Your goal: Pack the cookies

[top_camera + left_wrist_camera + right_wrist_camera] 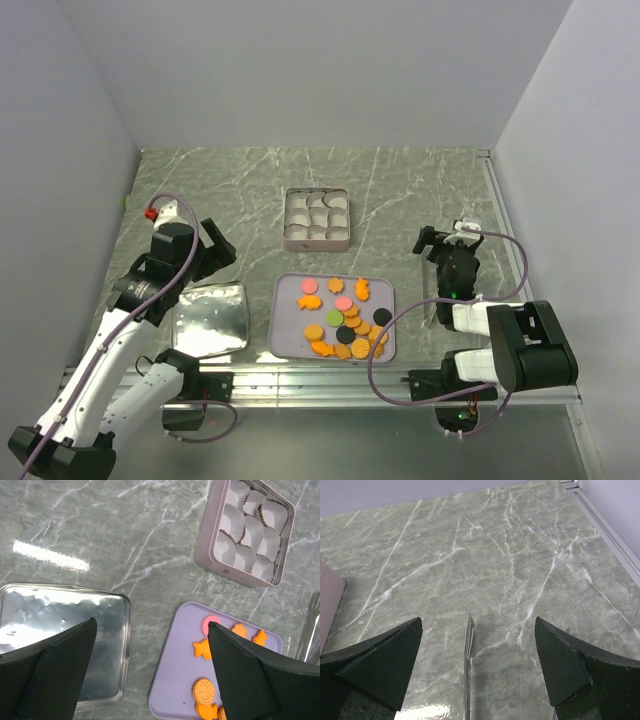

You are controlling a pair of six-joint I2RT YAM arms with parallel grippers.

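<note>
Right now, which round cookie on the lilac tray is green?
The lone green round cookie, beside a pink round cookie; all others are orange, pink or black.

**White shells, black joints, lilac cables**

Here's the left arm (115,355): white plastic links, black motor housings, a small red cap (151,212) near its wrist, and a lilac cable (178,197). The right arm (520,348) has chunkier black blocks and a second lilac cable (371,368). The left gripper (152,625) and right gripper (479,622) have matte black wedge fingers.
</note>
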